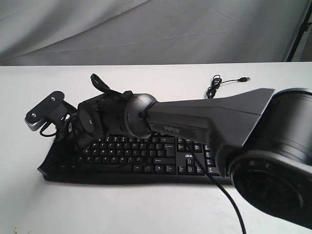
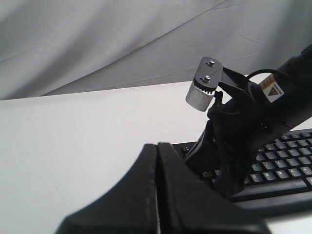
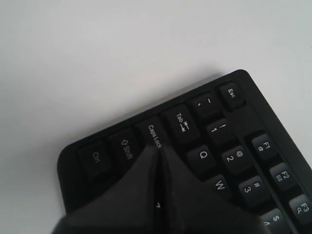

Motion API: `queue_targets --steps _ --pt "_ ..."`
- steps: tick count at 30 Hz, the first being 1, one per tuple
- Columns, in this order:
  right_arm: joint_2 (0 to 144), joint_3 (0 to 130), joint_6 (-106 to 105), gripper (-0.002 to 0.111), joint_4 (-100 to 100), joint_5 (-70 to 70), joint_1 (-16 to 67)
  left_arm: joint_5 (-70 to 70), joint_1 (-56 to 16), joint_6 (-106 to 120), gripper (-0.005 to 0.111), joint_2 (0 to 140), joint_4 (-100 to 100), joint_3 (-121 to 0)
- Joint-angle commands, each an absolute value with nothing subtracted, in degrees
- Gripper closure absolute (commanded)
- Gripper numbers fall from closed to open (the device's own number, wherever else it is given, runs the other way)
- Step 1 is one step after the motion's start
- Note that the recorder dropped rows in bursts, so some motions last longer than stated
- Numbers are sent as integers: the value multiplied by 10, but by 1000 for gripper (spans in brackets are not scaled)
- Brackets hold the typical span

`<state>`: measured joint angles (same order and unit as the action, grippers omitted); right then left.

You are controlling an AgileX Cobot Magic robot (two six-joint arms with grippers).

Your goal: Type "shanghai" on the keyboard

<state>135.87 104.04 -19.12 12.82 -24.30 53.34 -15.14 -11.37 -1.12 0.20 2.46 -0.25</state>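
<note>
The black keyboard point(image 1: 146, 156) lies across the white table, its thin USB cable point(image 1: 217, 85) coiled behind it. My right arm reaches over it from the right to its left end. There the right gripper point(image 3: 158, 146) is shut with nothing in it, its joined tips over the Caps Lock key point(image 3: 154, 134), beside Shift and Tab on the keyboard point(image 3: 234, 151). In the exterior view the fingers merge with the dark keyboard near the right gripper point(image 1: 68, 141). My left gripper point(image 2: 157, 145) is shut and empty, held up away from the keyboard. It does not show in the exterior view.
The right arm's wrist camera point(image 1: 46, 111) sticks out past the keyboard's left end. The right arm's bulk point(image 1: 273, 161) covers the keyboard's right end, and a black cable point(image 1: 229, 200) runs down from it. Grey cloth hangs behind the table; a black pole point(image 1: 297, 34) stands at the back right.
</note>
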Motion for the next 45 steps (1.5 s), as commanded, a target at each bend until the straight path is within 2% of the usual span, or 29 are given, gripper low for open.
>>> queue_targets --steps 1,28,34,39,45 --pt "1364 1044 -195 108 111 -246 532 -149 -116 -13 107 0 25 0" --pt "1358 1043 -201 108 90 -245 520 -149 -116 -13 107 0 25 0" --pt "1274 914 -194 108 81 -164 512 -149 -116 -13 107 0 25 0" --pt "1199 776 -180 108 109 -111 467 -149 -116 -13 107 0 25 0" --pt "1172 711 -176 108 136 -81 439 -149 -116 -13 107 0 25 0"
